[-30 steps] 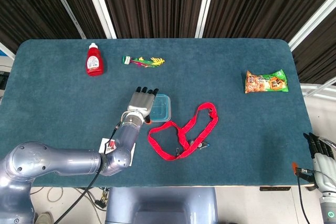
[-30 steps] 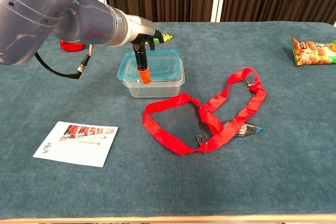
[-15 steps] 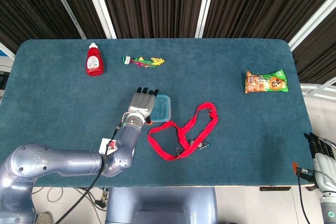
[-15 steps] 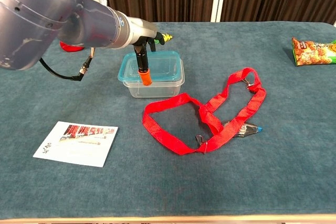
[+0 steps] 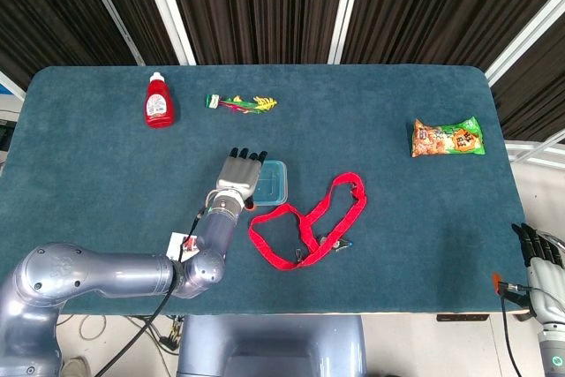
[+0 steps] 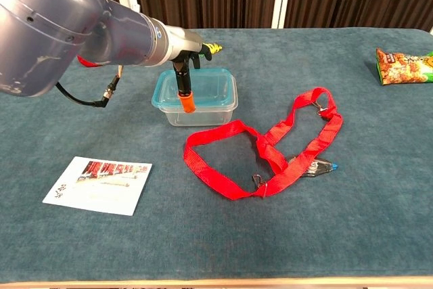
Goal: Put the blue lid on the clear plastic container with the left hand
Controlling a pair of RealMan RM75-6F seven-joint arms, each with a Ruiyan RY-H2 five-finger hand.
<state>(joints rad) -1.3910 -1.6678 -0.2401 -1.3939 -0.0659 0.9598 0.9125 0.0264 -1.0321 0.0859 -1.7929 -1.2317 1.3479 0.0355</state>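
While the left hand (image 5: pixel 240 174) lies palm-down over the blue lid (image 5: pixel 272 181), its fingers are stretched forward and close together rather than wrapped around anything — from the head view it rests on the lid's left part, and whether it presses or merely touches cannot be told. The lid sits askew on the clear plastic container (image 6: pixel 200 112), shifted to the left, near the middle of the teal table (image 5: pixel 106 156); in the chest view the lid's rim sticks out past the container's top edge at the left. In that view the hand's dark thumb with an orange tip hangs in front of the lid.

The right hand (image 5: pixel 537 258) hangs off the table's near right corner, fingers extended and holding nothing.

Just right of the container lies a red lanyard (image 6: pixel 284 143) in a loose loop with metal clips. A printed card (image 6: pixel 99 184) lies near the front edge. A ketchup bottle (image 5: pixel 158 101) and a small bundle of coloured items (image 5: pixel 240 103) lie toward the far side — a snack bag (image 5: pixel 448 138) lies well apart at the right.
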